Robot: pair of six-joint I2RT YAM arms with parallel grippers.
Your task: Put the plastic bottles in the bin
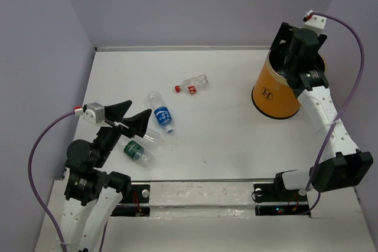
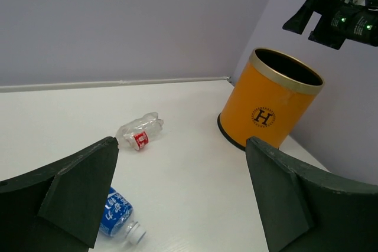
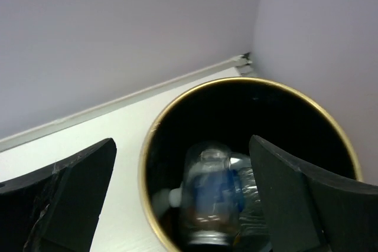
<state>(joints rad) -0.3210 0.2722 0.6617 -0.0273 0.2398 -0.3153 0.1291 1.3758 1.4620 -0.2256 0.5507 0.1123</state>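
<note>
The orange bin (image 1: 274, 95) stands at the back right. My right gripper (image 1: 295, 57) hangs open right over its mouth. In the right wrist view (image 3: 182, 143) the jaws are wide apart, and below them a blurred clear bottle with a blue label (image 3: 209, 196) is inside the bin (image 3: 150, 146), beside another bottle (image 3: 254, 205). My left gripper (image 1: 139, 108) is open and empty above the table's left side. On the table lie a blue-label bottle (image 1: 161, 113), a green-label bottle (image 1: 137, 150) and a red-label, red-capped bottle (image 1: 192, 84).
The left wrist view shows the open left gripper (image 2: 183, 193), the blue-label bottle (image 2: 118, 216), the red-label bottle (image 2: 139, 134), the bin (image 2: 266, 116) and the right arm (image 2: 339, 19) above it. Lilac walls close the table at the back and both sides.
</note>
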